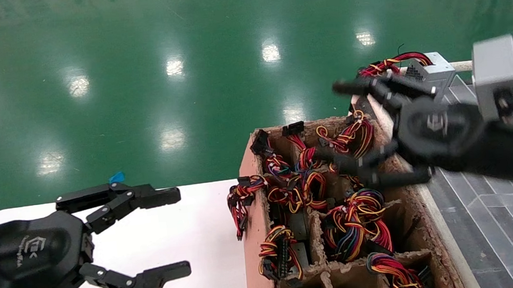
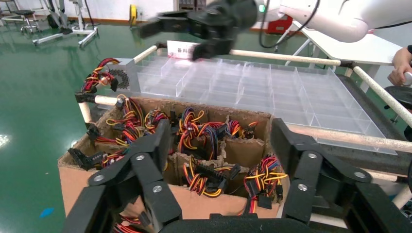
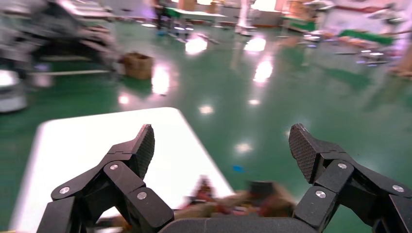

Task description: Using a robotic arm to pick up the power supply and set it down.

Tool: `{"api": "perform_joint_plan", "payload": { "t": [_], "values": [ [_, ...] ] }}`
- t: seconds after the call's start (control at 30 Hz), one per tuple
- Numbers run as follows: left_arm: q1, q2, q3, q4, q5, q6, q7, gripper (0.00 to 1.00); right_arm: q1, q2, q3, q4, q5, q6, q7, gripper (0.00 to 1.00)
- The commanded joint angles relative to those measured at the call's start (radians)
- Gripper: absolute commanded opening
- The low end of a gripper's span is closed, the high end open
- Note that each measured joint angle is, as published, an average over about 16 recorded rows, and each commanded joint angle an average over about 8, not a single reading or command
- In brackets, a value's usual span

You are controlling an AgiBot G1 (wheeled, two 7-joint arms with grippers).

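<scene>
Power supply [image 1: 431,70] sits at the clear tray's [image 2: 291,92] far corner, apparently set down. Right gripper [image 1: 366,129] hangs wide and empty over the cardboard box [image 1: 251,218]. Left gripper [image 1: 171,235] idles wide over the white table [image 1: 198,223].

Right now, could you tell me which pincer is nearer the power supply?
Right. The right pincer is open just beside the power supply on the tray corner; the left pincer is open far off over the white table.
</scene>
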Motion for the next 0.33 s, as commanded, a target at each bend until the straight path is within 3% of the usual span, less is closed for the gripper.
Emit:
{"api": "perform_joint_plan", "payload": {
  "t": [0.03, 0.33],
  "values": [
    [0.0, 0.0, 0.0, 0.0, 0.0, 0.0, 0.0, 1.0, -0.029, 0.012, 0.007, 0.042, 0.017, -0.027, 0.033, 1.0],
    [0.0, 0.0, 0.0, 0.0, 0.0, 0.0, 0.0, 1.0, -0.126, 0.053, 0.029, 0.184, 0.076, -0.118, 0.146, 1.0]
  ]
}}
